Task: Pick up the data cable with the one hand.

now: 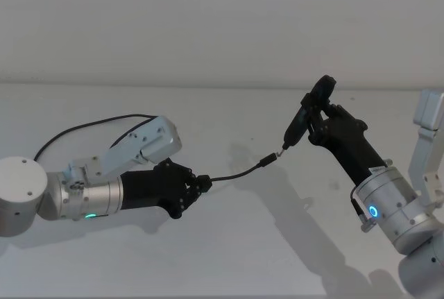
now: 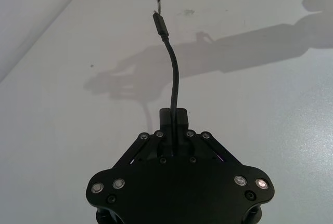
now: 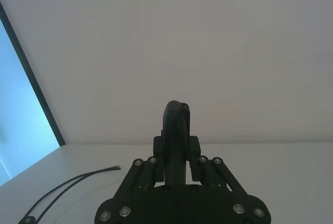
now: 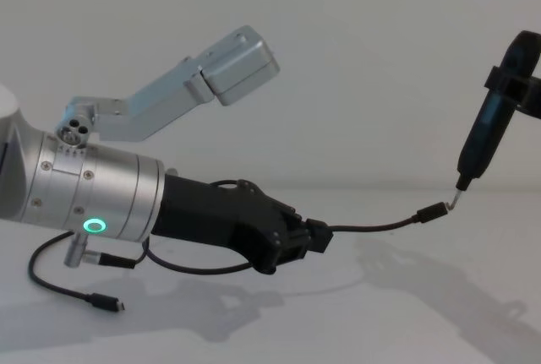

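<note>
Plain white wall stands behind a matte white surface (image 1: 229, 257) that carries long soft shadows of both arms. From the near left edge the left gripper (image 1: 200, 184), black and angular on a thick silver cylindrical wrist with a green glowing ring, reaches low and nearly level toward the middle of the surface. Its fingers (image 4: 314, 236) are closed tight on the thin black data cable (image 1: 239, 173), pinching it a short way back from one end. From the fingers the free length rises in a gentle curve off the surface to a small black plug with a metal tip (image 4: 434, 212). The plug's tip meets, or all but meets, the thin metal point of a slim dark tool (image 1: 305, 115) held upright and slightly tilted by the right gripper (image 3: 177, 146), whose arm climbs from the near right corner; its fingers are clamped on the tool's body.

The chest view shows what the head view hides: the rest of the cable loops back under the left wrist, and its other plug (image 4: 108, 302) lies on the surface near the left edge. The left wrist view looks straight along the cable (image 2: 173, 78) to the tool tip (image 2: 158, 0).
</note>
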